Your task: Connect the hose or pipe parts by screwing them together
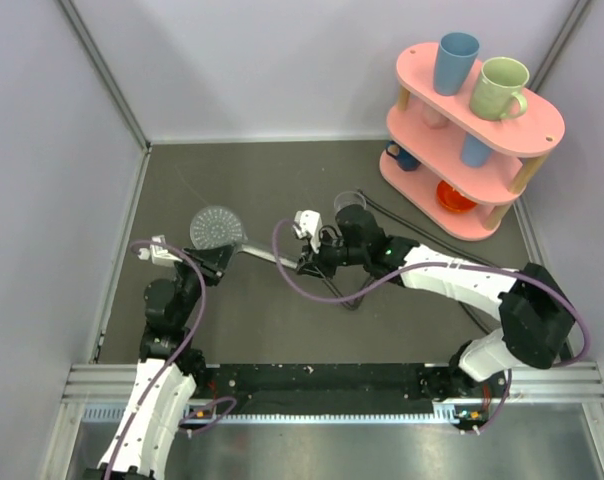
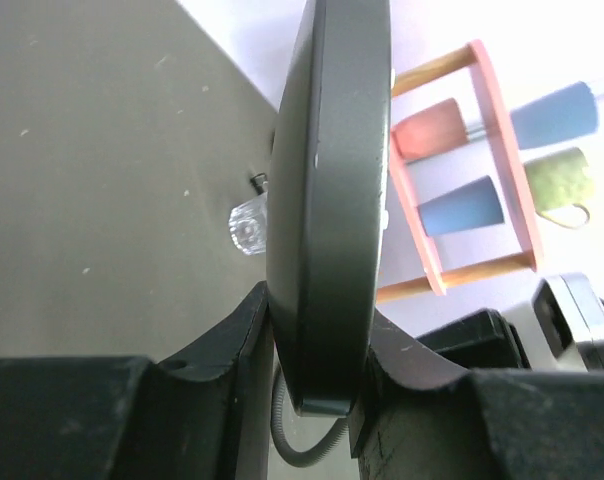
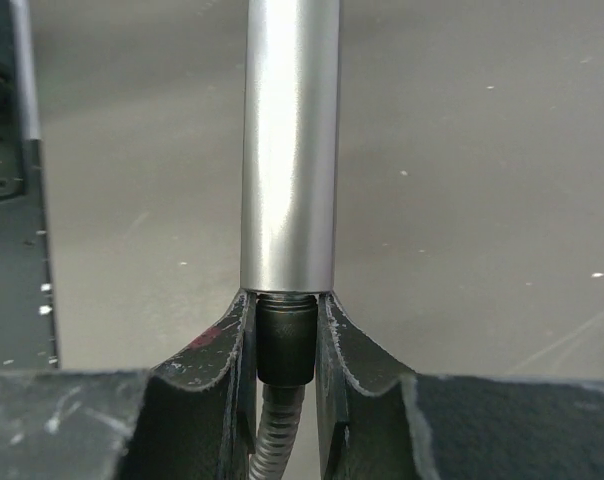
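Note:
The grey hand shower's round perforated head (image 1: 217,227) is held above the table, its silver handle (image 1: 267,256) running right. My left gripper (image 1: 215,258) is shut on the head's rim; in the left wrist view the head (image 2: 332,190) stands edge-on between the jaws of the left gripper (image 2: 317,365). My right gripper (image 1: 308,262) is at the handle's free end. In the right wrist view my right gripper (image 3: 284,312) is shut on the hose's dark threaded nut (image 3: 284,345), which sits against the handle's end (image 3: 290,150). The ribbed hose (image 3: 278,430) hangs below the nut.
A small clear glass cup (image 1: 350,203) stands just behind my right gripper. A pink three-tier rack (image 1: 472,130) with cups fills the back right corner. Purple cables (image 1: 312,288) loop beside both arms. Grey walls close in the table on the left and at the back.

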